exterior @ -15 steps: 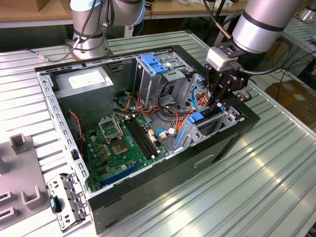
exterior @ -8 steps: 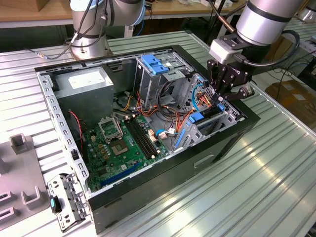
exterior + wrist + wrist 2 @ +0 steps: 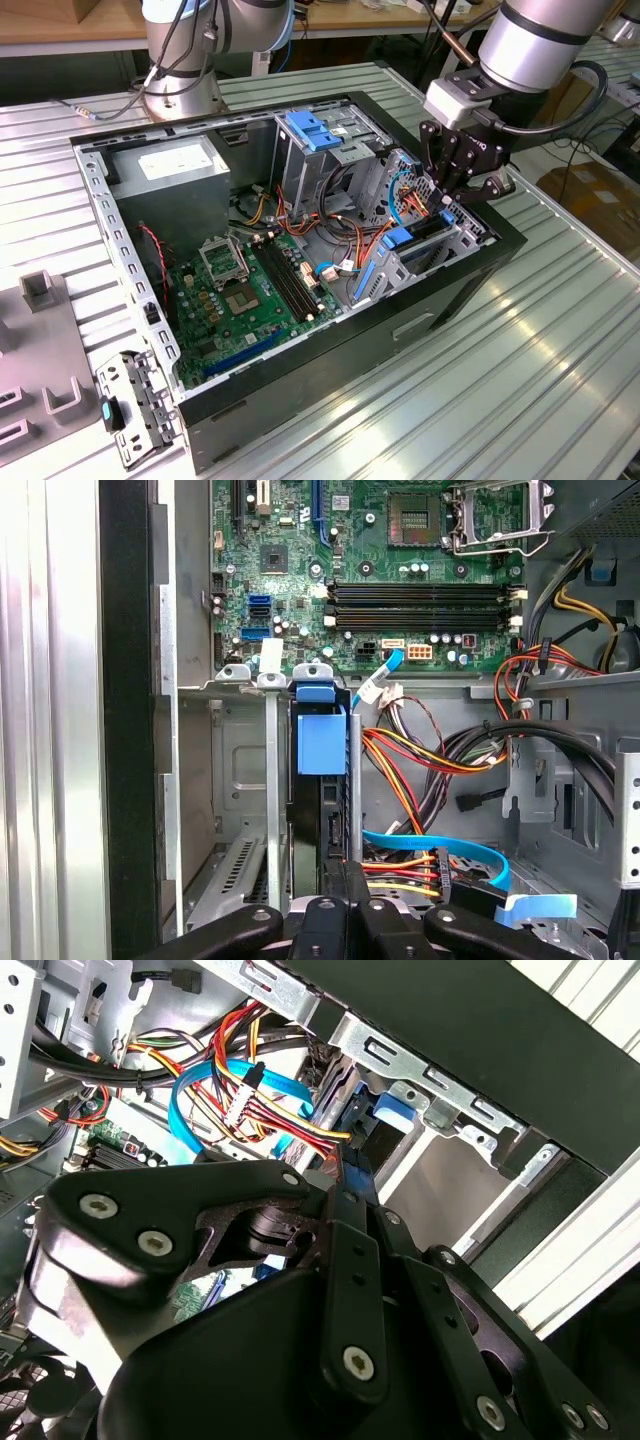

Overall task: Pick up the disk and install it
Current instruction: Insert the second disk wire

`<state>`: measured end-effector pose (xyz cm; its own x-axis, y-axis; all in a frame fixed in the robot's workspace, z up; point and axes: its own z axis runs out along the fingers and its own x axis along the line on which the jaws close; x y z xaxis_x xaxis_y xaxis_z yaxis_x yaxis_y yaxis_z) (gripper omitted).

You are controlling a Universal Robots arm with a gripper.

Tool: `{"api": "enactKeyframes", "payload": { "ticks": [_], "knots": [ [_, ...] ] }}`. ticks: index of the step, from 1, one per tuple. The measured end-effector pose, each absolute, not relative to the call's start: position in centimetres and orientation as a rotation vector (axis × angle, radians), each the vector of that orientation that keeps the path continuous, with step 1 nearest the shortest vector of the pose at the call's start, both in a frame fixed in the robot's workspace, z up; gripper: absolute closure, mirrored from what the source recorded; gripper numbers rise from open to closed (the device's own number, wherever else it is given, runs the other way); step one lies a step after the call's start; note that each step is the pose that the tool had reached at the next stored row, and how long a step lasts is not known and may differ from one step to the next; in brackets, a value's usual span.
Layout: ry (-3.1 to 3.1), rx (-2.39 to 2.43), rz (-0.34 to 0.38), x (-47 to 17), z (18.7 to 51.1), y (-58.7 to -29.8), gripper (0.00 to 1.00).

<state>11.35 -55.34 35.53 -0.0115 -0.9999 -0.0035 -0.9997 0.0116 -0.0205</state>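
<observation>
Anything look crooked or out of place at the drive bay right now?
Nothing stands out. The disk stands edge-on in the drive cage, its blue carrier parallel with the cage walls, under the gripper. The cables lie beside it.

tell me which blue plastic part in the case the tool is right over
The blue carrier standing on edge in the drive bay at the exterior view's right, directly below the tool. The other, a blue latch, sits atop the tall cage further back.
</observation>
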Motion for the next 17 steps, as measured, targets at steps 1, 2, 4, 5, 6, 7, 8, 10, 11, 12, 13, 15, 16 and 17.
{"api": "enactKeyframes", "payload": {
  "ticks": [1, 2, 4, 5, 6, 7, 8, 10, 11, 12, 13, 15, 16, 17],
  "knots": [
    [2.222, -2.197, -0.019, 11.35, 35.53, -55.34, 0.89],
    [2.222, -2.197, -0.019, 11.35, 35.53, -55.34, 0.89],
    [2.222, -2.197, -0.019, 11.34, 35.53, -55.34, 0.89],
    [2.222, -2.197, -0.019, 11.31, 35.53, -55.34, 0.89],
    [2.222, -2.197, -0.019, 11.26, 35.54, -55.34, 0.89],
    [2.222, -2.197, -0.019, 11.21, 35.53, -55.34, 0.89],
    [2.222, -2.197, -0.019, 11.15, 35.53, -55.34, 0.89],
    [2.222, -2.197, -0.019, 11.0, 35.53, -55.34, 0.89],
    [2.222, -2.197, -0.019, 10.91, 35.53, -55.34, 0.89],
    [2.222, -2.197, -0.019, 10.87, 35.53, -55.34, 0.89],
    [2.222, -2.197, -0.019, 10.84, 35.53, -55.34, 0.89],
    [2.222, -2.197, -0.019, 10.83, 35.53, -55.34, 0.89],
    [2.222, -2.197, -0.019, 10.82, 35.53, -55.34, 0.89],
    [2.222, -2.197, -0.019, 10.81, 35.53, -55.34, 0.89]
  ]
}}
